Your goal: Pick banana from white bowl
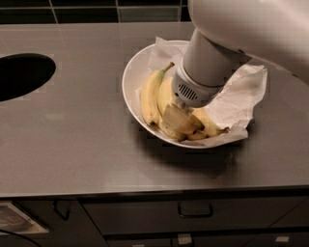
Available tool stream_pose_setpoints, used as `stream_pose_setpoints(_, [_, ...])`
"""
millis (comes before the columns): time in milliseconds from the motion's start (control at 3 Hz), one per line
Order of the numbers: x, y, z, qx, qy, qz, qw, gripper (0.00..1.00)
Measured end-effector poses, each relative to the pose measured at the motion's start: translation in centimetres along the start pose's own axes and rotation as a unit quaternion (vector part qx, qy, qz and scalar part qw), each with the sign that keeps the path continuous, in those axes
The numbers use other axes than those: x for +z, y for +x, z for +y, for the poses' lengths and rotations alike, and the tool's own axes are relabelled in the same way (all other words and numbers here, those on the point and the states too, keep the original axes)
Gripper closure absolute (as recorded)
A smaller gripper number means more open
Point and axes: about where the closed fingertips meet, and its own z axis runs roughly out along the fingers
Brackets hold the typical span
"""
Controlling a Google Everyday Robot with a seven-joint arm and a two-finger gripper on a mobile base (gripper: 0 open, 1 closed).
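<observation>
The white bowl (133, 72) sits on the steel counter, right of centre. A bunch of yellow bananas (150, 94) lies in it, stems toward the back. A crumpled white paper sheet (241, 94) lines the bowl's right side. My gripper (177, 119) reaches down from the upper right into the bowl and sits on the bananas at the front of the bunch. The big white arm (212, 58) hides the bowl's middle and back right.
A dark round hole (21, 75) is cut into the counter at the left. Dark tiles (87, 9) run along the back wall. The counter's front edge (145, 190) has drawers with handles (195, 212) below it.
</observation>
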Motion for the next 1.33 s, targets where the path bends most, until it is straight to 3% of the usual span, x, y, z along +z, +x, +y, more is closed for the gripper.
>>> stream_pose_setpoints(333, [1.16,-0.07,-0.33,0.004,-0.008,0.0,1.0,0.41])
stream_pose_setpoints(1333, [1.69,-0.15,-0.65,0.005,-0.017,0.005,0.9998,1.0])
